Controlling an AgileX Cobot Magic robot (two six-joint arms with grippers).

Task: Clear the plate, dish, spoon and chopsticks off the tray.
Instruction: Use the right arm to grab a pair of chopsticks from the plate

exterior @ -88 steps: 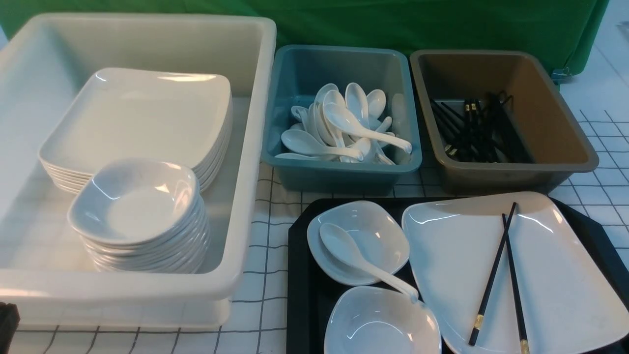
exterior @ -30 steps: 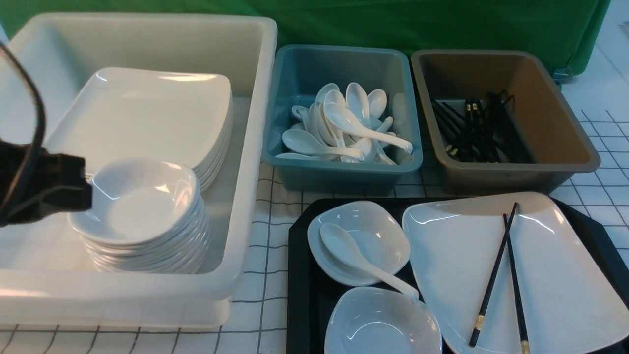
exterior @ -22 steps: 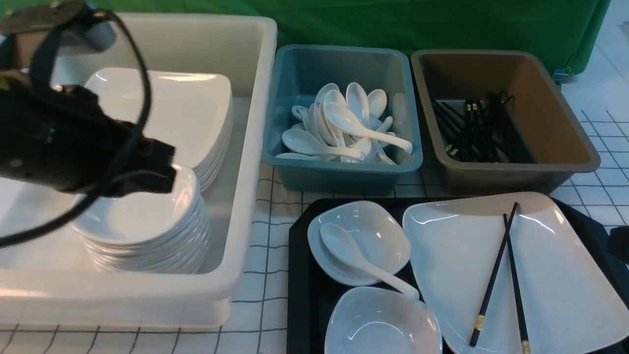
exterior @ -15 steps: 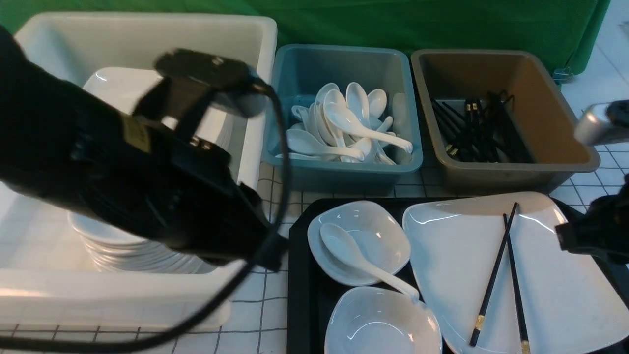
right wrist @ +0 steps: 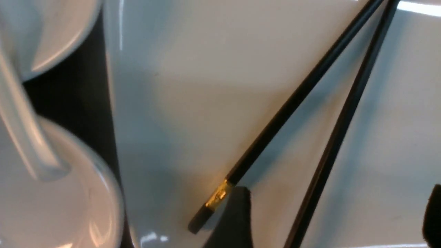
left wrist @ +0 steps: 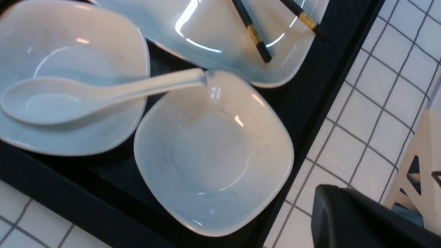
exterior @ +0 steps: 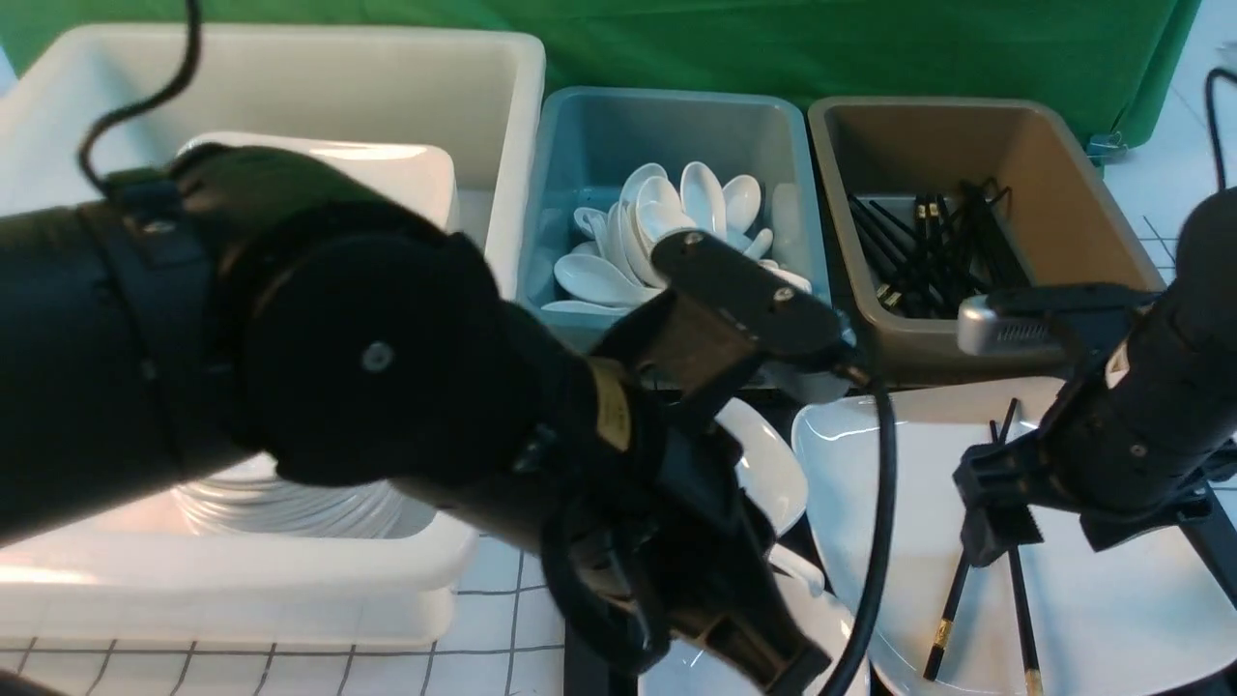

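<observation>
The black tray (left wrist: 69, 193) carries two small white dishes (left wrist: 213, 155) (left wrist: 69, 44), and the white spoon (left wrist: 86, 98) lies in the farther one with its handle reaching the nearer one's rim. The large white plate (exterior: 1092, 619) bears the black chopsticks (exterior: 952, 604). My left gripper (exterior: 778, 672) hangs shut and empty above the tray's front left, over the nearer dish. My right gripper (right wrist: 336, 220) is open just above the plate (right wrist: 172, 103), one of the chopsticks (right wrist: 293, 100) running between its fingertips (right wrist: 237, 213). My left arm hides most of the dishes in the front view.
A big white bin (exterior: 503, 145) at the back left holds stacks of plates and dishes. A teal bin (exterior: 580, 135) of spoons and a brown bin (exterior: 1063, 193) of chopsticks stand behind the tray. A checked cloth covers the table.
My left arm swung in from the left across the white bin to above the tray. My right arm came in from the right over the plate and its jaws opened.
</observation>
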